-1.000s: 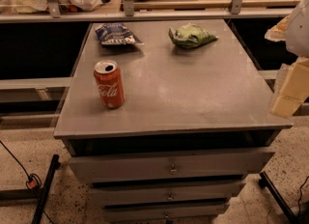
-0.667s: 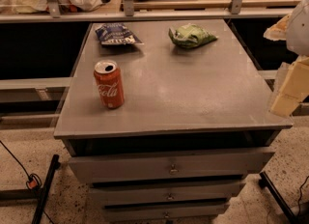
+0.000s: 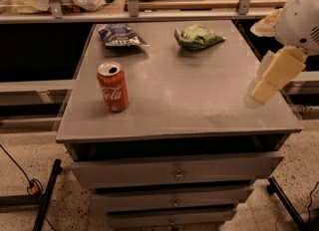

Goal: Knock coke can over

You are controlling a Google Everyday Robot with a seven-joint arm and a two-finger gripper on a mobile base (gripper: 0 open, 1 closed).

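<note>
Coke can (image 3: 112, 86): red, white script facing the camera, silver top with the opening showing. Stands upright on the left front part of the grey tabletop (image 3: 199, 100), a little in from the left edge, nothing touching it

Behind the can, at the back left of the top: blue snack bag (image 3: 119, 35), lying flat. Back centre-right: green snack bag (image 3: 197, 37), crumpled, well apart from the blue one

Gripper (image 3: 256, 95): cream-coloured, hangs slanted over the right front edge of the tabletop, tip pointing down and left, well apart from the can and touching nothing seen. Whether it is spread or closed, cannot tell from this side. White arm (image 3: 301, 18) above it at the right border

Under the top: stacked drawers (image 3: 174, 173) with small knobs. Black stand leg (image 3: 46, 195) on the speckled floor, lower left
</note>
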